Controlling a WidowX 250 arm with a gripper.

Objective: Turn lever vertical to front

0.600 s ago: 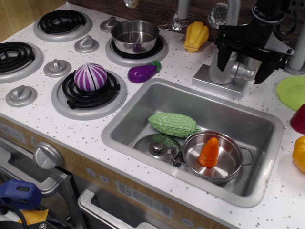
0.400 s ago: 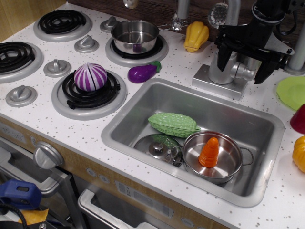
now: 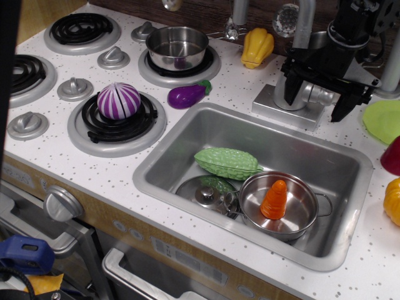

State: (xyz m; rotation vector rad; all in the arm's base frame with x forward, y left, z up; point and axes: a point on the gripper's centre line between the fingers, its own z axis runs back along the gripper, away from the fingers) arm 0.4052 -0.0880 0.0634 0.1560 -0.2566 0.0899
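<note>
Nearest, at the front edge, a blue object [image 3: 25, 252] sits low left beside the oven knob [image 3: 60, 203]. On the white speckled surface [image 3: 94, 169], the steel sink [image 3: 250, 150] holds a green bumpy gourd [image 3: 226, 163], a pan lid [image 3: 206, 194] and a small pan [image 3: 280, 206] with an orange carrot [image 3: 274, 199] standing in it; pan and lid touch.

Left of the sink, a purple-and-white striped onion [image 3: 119, 100] rests on a burner [image 3: 119, 122]. A purple eggplant [image 3: 186, 95] lies between that burner and the sink rim. Further back, a steel pot [image 3: 177, 47] sits on the rear burner, and a yellow pepper [image 3: 257, 47] lies near the wall.

Behind the sink on the right, the tap body [image 3: 289, 94] stands on its square base. The lever [image 3: 320, 95] juts from the tap's right side, pointing upward, partly hidden behind the hand. The black hand [image 3: 315, 94] hangs over it, released, its two fingers [image 3: 340, 105] spread wide with one on each side of tap and lever; contact can't be made out. A green plate [image 3: 382, 120] lies at the right edge.
</note>
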